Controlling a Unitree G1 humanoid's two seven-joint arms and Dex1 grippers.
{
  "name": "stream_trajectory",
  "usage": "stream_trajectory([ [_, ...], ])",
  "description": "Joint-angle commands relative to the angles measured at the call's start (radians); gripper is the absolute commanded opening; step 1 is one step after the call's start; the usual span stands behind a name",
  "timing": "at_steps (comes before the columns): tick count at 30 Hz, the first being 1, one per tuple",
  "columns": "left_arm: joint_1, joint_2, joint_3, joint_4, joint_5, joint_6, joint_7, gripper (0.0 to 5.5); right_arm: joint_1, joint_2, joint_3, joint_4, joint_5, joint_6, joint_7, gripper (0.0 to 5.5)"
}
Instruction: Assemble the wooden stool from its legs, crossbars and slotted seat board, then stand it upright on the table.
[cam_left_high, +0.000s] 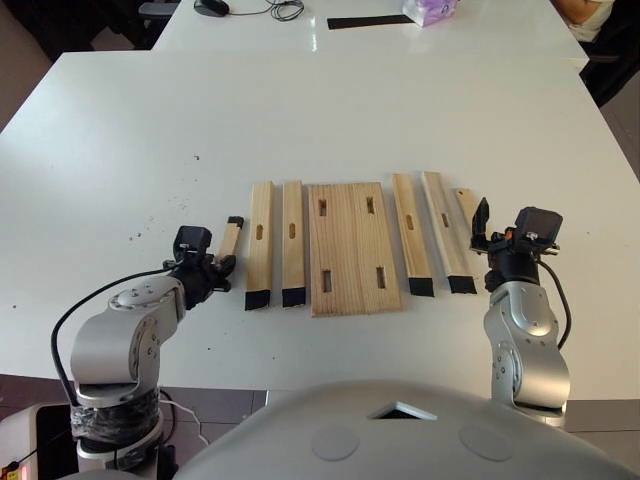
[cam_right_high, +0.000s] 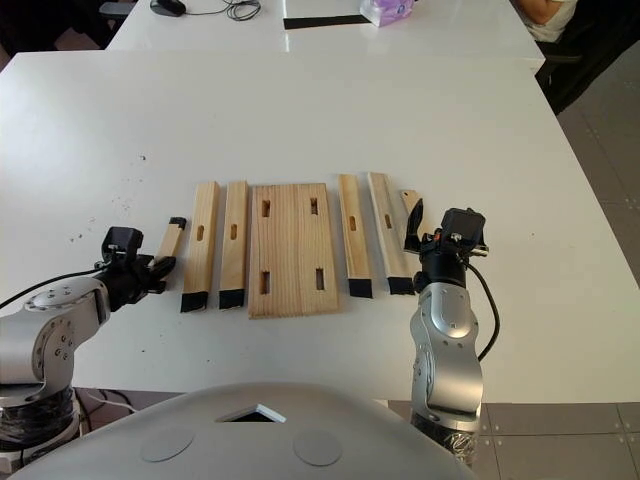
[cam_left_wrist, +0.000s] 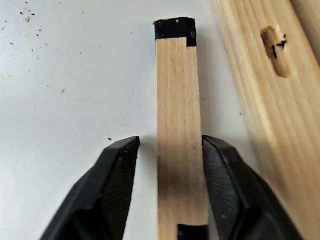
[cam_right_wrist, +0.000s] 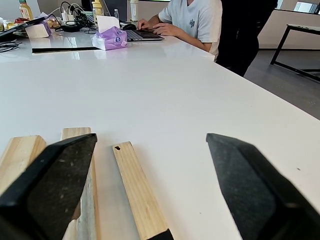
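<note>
Left arm (cam_left_high: 130, 325) bent at the elbow, forearm angled forward and inward across the body. A black cable (cam_left_high: 75, 320) loops from just behind the claw back past the elbow. Left gripper (cam_left_wrist: 170, 145) held low and tilted steeply down, its two dark fingers (cam_left_wrist: 117, 175) parted, tips pointing away from the body. Right arm (cam_left_high: 522, 335) folded tighter, forearm running nearly straight ahead. Right gripper (cam_right_wrist: 151, 137) spread wide, both fingers (cam_right_wrist: 55, 175) pointing forward and well apart at the tips. Black wrist housing (cam_left_high: 535, 225) sits on that claw's outer side.
</note>
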Motion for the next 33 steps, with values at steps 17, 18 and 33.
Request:
stream_trajectory([
  [17,-0.664,0.042,0.283,0.157,-0.553,-0.204,-0.293,1.31,-0.322,-0.326,-0.367,-0.083,0.748,0.332,0.412,4.05],
  [18,-0.684,0.041,0.303,0.159,-0.672,-0.172,-0.317,1.31,-0.336,-0.366,-0.379,-0.08,0.901,0.388,0.458,4.05],
  [33,-0.453,0.062,0.067,-0.046,-1.213,-0.266,-0.336,1.31,-0.767,-0.728,-0.216,0.218,1.645,0.695,0.666,4.25],
])
